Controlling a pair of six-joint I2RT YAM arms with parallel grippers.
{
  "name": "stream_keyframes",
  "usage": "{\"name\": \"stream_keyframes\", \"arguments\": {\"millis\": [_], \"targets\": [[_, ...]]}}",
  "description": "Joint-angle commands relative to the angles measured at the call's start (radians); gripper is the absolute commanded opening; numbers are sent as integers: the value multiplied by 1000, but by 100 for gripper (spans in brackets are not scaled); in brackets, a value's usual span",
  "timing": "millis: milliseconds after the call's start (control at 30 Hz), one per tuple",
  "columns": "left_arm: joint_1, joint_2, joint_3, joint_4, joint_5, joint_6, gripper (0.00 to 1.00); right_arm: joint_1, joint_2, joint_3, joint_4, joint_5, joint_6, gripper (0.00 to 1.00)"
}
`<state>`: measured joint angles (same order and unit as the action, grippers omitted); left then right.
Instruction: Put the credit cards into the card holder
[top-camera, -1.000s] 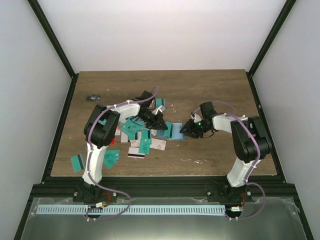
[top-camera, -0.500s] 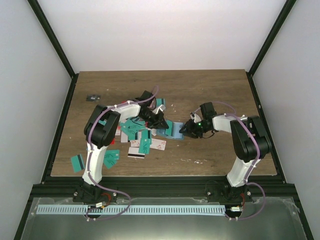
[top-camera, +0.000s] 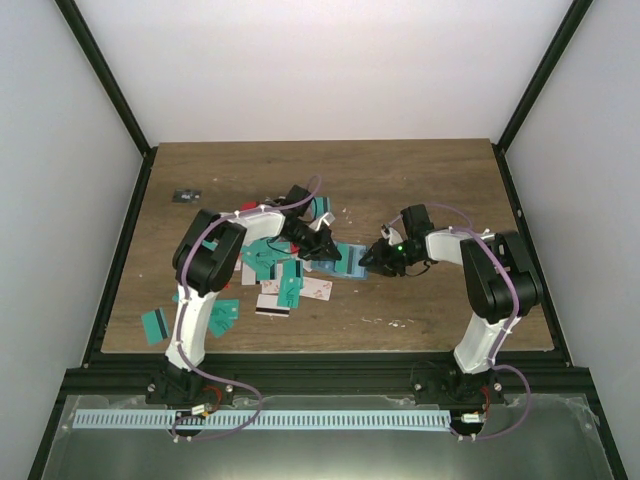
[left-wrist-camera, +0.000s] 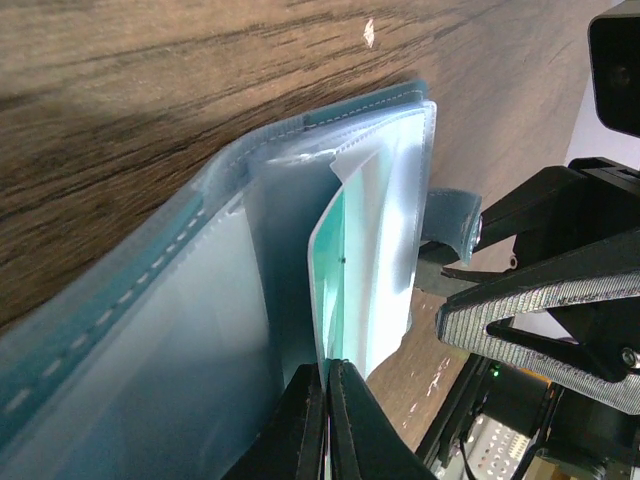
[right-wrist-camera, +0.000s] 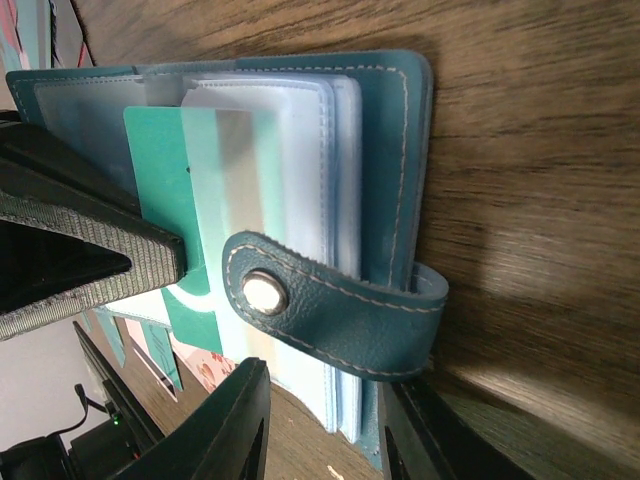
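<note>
The blue-teal card holder (top-camera: 347, 262) lies open on the wood between my two grippers. My left gripper (top-camera: 320, 243) is shut on the edge of a teal credit card (left-wrist-camera: 329, 270) and holds it partly inside a clear pocket of the holder (left-wrist-camera: 150, 280). In the right wrist view the same card (right-wrist-camera: 158, 170) sticks out of the holder's pocket (right-wrist-camera: 290, 150), under the strap with its metal snap (right-wrist-camera: 262, 291). My right gripper (right-wrist-camera: 322, 382) is part shut, its jaws holding the holder's edge; it also shows in the top view (top-camera: 372, 258).
Several loose credit cards lie scattered left of the holder: teal ones (top-camera: 155, 325) (top-camera: 222, 315) (top-camera: 320, 207), a white one with a black stripe (top-camera: 272, 305) and a white-pink one (top-camera: 318, 290). A small dark object (top-camera: 186, 194) sits at the far left.
My left gripper has shifted slightly right toward the holder with the teal card in it. The right gripper has barely moved.
</note>
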<state>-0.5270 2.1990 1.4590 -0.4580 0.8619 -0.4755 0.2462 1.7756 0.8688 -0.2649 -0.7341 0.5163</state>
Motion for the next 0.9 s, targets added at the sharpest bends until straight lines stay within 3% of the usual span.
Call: {"name": "stream_keyframes", "arguments": {"millis": [0, 867], "targets": [[-23, 43, 8, -26, -13, 12, 4, 3, 37, 13, -4, 22, -2, 33], [-56, 94, 37, 25, 89, -30, 4, 4, 59, 51, 47, -49, 22, 32]]}}
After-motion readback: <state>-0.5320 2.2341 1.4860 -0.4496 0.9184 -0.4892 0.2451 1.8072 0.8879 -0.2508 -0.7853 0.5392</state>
